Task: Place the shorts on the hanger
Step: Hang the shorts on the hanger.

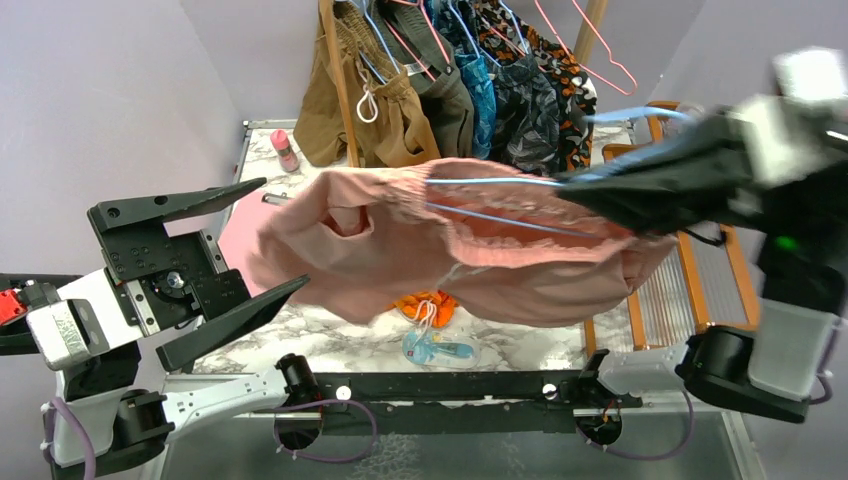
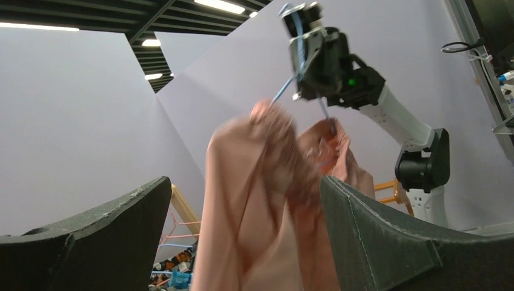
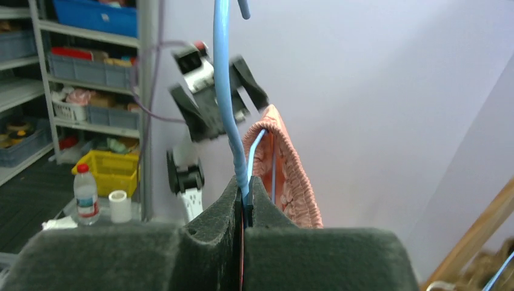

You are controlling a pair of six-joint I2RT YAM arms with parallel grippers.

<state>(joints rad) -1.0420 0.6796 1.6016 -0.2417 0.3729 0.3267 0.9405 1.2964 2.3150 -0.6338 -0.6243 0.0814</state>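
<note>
Pink fabric fills the middle of your view: the shorts point(image 1: 450, 250) hang in the air above the marble table point(image 1: 340, 340), draped on the blue wire hanger point(image 1: 500, 182), whose wire runs along the gathered waistband. Your right gripper point(image 3: 245, 195) is clamped tight on the hanger's neck, under the hook, and carries hanger and shorts together. Your left gripper point(image 1: 283, 232) has its jaws spread wide and grips nothing. The left edge of the shorts hangs just beside its fingers; you cannot tell whether they touch. An orange garment point(image 1: 425, 305) lies on the table beneath the shorts.
</note>
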